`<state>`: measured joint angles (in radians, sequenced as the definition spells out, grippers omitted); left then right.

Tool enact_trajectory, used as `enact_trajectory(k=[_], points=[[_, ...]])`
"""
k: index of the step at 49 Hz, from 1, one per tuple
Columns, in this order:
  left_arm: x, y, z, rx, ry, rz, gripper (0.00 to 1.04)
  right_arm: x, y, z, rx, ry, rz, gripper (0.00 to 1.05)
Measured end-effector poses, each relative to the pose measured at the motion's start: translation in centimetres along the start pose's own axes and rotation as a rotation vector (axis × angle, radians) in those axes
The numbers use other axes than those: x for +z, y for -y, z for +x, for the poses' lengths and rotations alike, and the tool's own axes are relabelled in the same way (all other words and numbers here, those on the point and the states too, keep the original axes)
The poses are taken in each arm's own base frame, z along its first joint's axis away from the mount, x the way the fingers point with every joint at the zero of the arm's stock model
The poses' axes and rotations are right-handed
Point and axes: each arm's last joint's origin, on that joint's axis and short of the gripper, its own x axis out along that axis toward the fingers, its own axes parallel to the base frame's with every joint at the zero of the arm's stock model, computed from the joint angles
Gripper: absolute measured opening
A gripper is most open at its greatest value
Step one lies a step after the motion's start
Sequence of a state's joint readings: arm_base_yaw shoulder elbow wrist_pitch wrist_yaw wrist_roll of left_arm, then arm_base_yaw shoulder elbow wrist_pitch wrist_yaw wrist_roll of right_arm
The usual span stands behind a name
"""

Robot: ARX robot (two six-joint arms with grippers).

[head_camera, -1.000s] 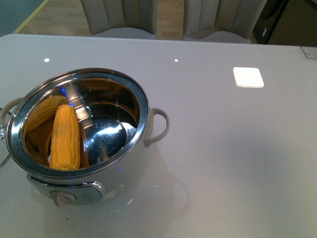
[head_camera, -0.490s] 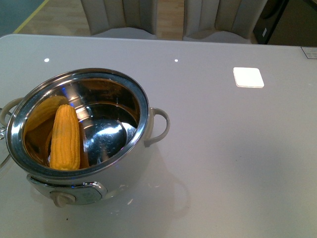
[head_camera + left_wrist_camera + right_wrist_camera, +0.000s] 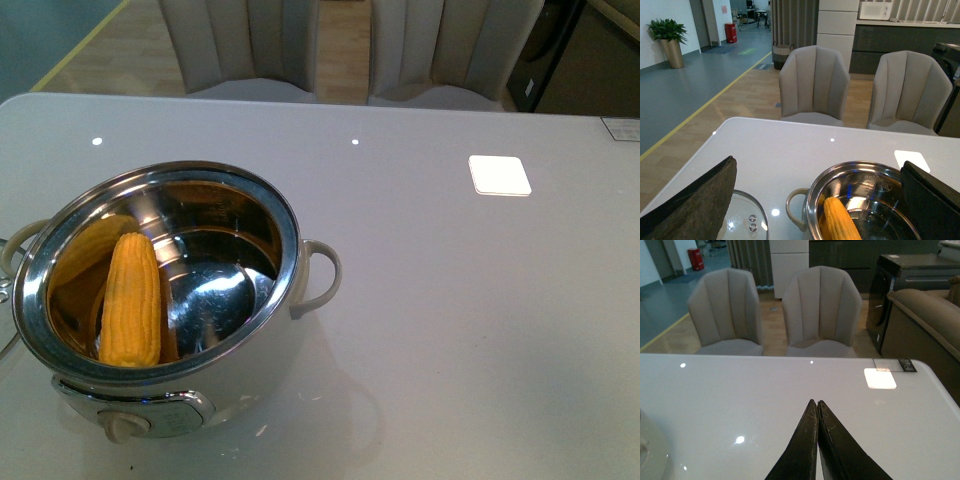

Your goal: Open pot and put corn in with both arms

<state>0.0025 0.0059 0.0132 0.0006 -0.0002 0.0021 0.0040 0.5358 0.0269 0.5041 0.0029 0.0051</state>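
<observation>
The cream-white pot stands open at the table's near left, its steel bowl holding one corn cob. The corn lies inside, leaning against the bowl's left wall, its reflection beside it. In the left wrist view the pot and corn lie below my left gripper, which is open with its fingers spread wide and empty. The glass lid rests flat on the table left of the pot. My right gripper is shut on nothing above bare table to the pot's right. Neither arm shows in the front view.
A white square patch lies on the table at the far right. Two grey chairs stand behind the far edge. A sofa and dark cabinet stand beyond the table's right side.
The whole front view has slid slightly downward in the picture. Pot and corn keep their places on the table.
</observation>
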Motion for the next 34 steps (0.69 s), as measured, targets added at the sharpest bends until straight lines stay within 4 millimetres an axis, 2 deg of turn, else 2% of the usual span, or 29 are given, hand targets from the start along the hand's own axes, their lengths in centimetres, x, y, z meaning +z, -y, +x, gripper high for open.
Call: enact_trajectory(k=[34], points=[[0.0,0.0,0.0,0.0,0.0,0.0,0.98,0.2,0.0,-1.9,0.002,0.023,0.0,0.02]])
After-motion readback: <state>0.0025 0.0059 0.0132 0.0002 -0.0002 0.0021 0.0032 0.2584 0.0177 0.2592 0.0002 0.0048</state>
